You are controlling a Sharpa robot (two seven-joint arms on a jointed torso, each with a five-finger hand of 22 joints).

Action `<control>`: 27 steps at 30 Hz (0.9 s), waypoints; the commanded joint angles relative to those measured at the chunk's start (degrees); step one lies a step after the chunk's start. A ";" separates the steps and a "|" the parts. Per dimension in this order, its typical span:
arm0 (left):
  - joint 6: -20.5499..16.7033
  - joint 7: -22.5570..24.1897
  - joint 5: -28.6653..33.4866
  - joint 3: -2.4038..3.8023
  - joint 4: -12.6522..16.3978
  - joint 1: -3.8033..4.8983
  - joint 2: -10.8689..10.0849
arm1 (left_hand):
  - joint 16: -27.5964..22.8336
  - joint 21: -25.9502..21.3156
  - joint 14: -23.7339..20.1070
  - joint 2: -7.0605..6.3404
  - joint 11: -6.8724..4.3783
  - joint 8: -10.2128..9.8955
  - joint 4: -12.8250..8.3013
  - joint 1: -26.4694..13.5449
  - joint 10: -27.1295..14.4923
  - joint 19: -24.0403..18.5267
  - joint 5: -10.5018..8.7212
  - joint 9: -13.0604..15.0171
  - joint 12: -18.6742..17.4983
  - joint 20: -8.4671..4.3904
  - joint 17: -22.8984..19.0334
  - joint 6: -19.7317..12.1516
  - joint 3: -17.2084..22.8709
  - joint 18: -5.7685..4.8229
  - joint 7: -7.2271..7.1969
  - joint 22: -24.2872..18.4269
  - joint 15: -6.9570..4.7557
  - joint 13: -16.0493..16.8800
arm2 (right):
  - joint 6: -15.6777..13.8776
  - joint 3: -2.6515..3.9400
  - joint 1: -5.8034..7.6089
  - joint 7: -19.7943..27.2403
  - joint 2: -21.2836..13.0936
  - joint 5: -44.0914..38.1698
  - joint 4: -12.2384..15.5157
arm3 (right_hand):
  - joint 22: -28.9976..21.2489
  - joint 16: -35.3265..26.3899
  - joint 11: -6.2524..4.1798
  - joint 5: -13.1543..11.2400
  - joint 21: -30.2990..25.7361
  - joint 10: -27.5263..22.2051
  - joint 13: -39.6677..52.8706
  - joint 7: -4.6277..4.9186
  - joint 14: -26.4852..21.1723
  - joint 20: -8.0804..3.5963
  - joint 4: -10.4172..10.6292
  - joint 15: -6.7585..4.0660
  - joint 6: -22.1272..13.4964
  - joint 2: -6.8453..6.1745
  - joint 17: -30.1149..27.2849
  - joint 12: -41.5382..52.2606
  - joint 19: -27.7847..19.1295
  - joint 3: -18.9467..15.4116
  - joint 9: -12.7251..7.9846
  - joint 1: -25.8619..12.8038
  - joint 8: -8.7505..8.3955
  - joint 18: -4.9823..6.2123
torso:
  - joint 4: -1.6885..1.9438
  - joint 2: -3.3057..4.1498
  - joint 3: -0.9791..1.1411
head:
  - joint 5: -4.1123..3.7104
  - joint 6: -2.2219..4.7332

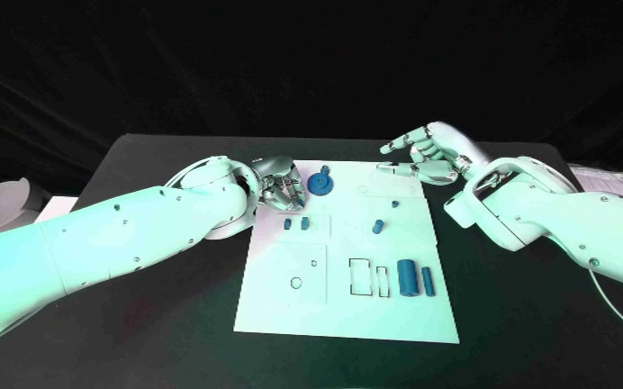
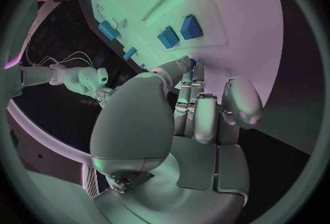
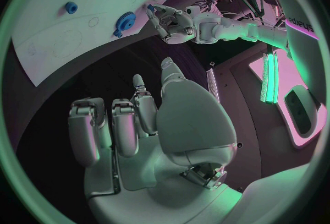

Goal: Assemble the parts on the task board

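1. Head view: the white task board (image 1: 348, 317) lies mid-table. The left hand (image 1: 281, 187) sits at the board's far left corner, fingers curled, just beside the blue gear (image 1: 322, 180); whether it pinches anything I cannot tell. The right hand (image 1: 428, 155) hovers at the far right corner, fingers apart, holding nothing. Two blue cylinders (image 1: 414, 277) lie near the board's right edge.
2. Left wrist view: the left hand's fingertips (image 2: 193, 64) reach the board's edge near two blue blocks (image 2: 180, 32).
3. Right wrist view: the right hand (image 3: 137, 125) is empty, off the board's edge.
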 commanded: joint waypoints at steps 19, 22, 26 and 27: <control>2.12 -0.64 -1.40 -0.56 -1.17 -0.36 1.01 | 0.09 -0.32 1.80 -0.79 0.65 -1.64 -0.38 -1.59 -0.96 0.18 -0.04 -0.72 -1.84 0.20 -0.66 -1.21 0.23 -0.51 0.68 -0.08 0.23 -0.26 | 0.66 0.01 -0.04 0.50 0.00 -0.19 0.05 | 10.94 -0.30 0.15 0.27 -0.35 -0.34 5.68 0.03 5.55 0.22 0.02 0.02 0.03 0.70 12.97 -0.20 3.79 -0.42 0.05 -0.04 0.05 0.22 | 0.03 -0.02 -0.02 | -0.10 -0.15; 2.01 -0.65 -1.40 -0.57 -1.10 -0.37 0.95 | 0.03 -0.48 1.71 -1.32 1.14 -2.59 -0.54 -1.98 -1.78 0.08 0.01 -1.54 -2.51 0.51 -1.02 -3.47 0.37 -0.51 1.21 -0.15 0.65 -0.33 | 0.66 0.01 -0.04 0.50 -0.02 -0.19 0.03 | 10.94 -0.30 0.15 0.27 -0.35 -0.34 5.68 0.03 5.55 0.22 0.02 0.02 0.03 0.70 12.97 -0.20 3.79 -0.42 0.05 -0.04 0.05 0.22 | 0.04 -0.01 -0.01 | -0.11 -0.14; 1.72 -0.63 -1.34 -0.57 -1.08 -0.37 0.92 | -0.06 -1.11 1.54 -2.16 1.58 -2.63 -0.66 -2.64 -3.80 -0.17 0.04 -3.29 -3.58 0.92 -1.65 -8.57 0.56 -0.34 1.34 -0.64 1.06 -0.48 | 0.67 0.01 -0.04 0.47 -0.03 -0.19 -0.01 | 10.90 -0.33 0.15 0.28 -0.37 -0.38 5.63 0.04 5.54 0.22 0.03 0.02 0.01 0.75 12.93 -0.29 3.77 -0.49 0.04 -0.01 0.04 0.23 | 0.05 -0.04 -0.01 | -0.13 -0.10; 1.63 -0.66 -1.31 -0.57 -1.09 -0.37 0.91 | -0.09 -1.36 1.50 -2.35 1.65 -2.64 -0.68 -2.77 -4.40 -0.24 0.02 -3.64 -3.66 1.01 -1.82 -9.59 0.50 -0.29 1.40 -0.86 1.08 -0.51 | 0.68 0.01 -0.04 0.46 -0.03 -0.19 -0.02 | 10.87 -0.35 0.15 0.29 -0.39 -0.41 5.59 0.04 5.53 0.22 0.04 0.01 0.00 0.78 12.89 -0.35 3.75 -0.53 0.04 0.00 0.04 0.23 | 0.03 -0.03 -0.01 | -0.14 -0.10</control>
